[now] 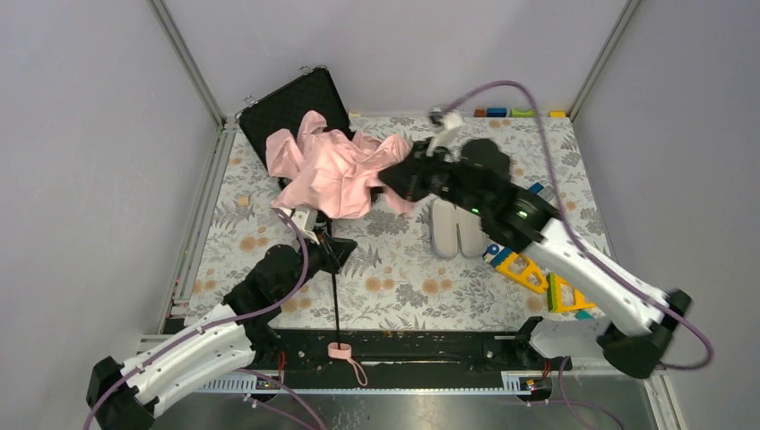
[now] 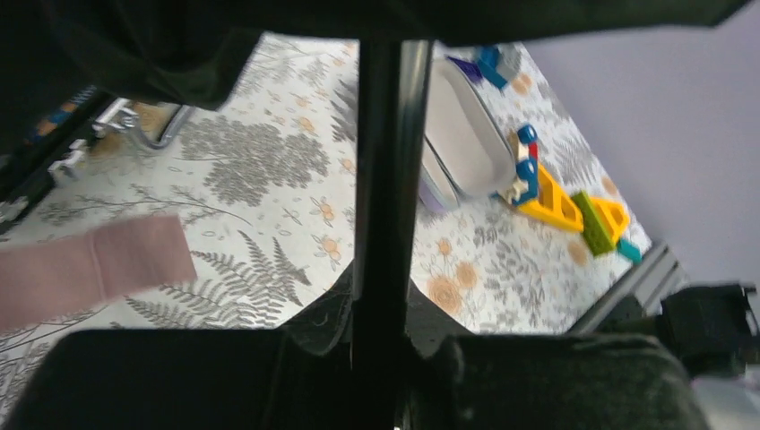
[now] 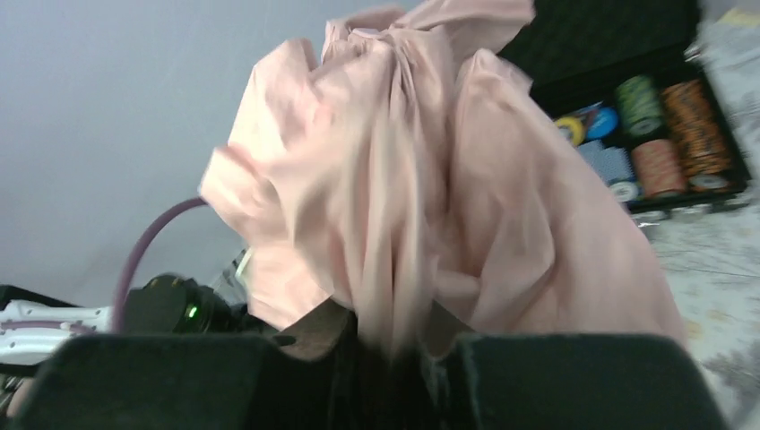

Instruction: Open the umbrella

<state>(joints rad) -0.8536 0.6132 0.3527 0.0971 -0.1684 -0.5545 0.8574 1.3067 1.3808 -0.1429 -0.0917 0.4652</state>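
The bench (image 1: 394,296) shows open floral cloth between the arms, near of centre. The right arm (image 1: 582,260) stretches from the near right corner to far centre. The left arm (image 1: 206,345) bends in from the near left. The umbrella (image 1: 332,170) slumps far left of centre against a case (image 1: 296,103), its shaft (image 1: 336,300) running to the near edge. The right pincer (image 1: 392,179) clenches the canopy's right hem, and the left pincer (image 1: 332,244) grips the shaft. Toys (image 1: 529,269) crowd the right.
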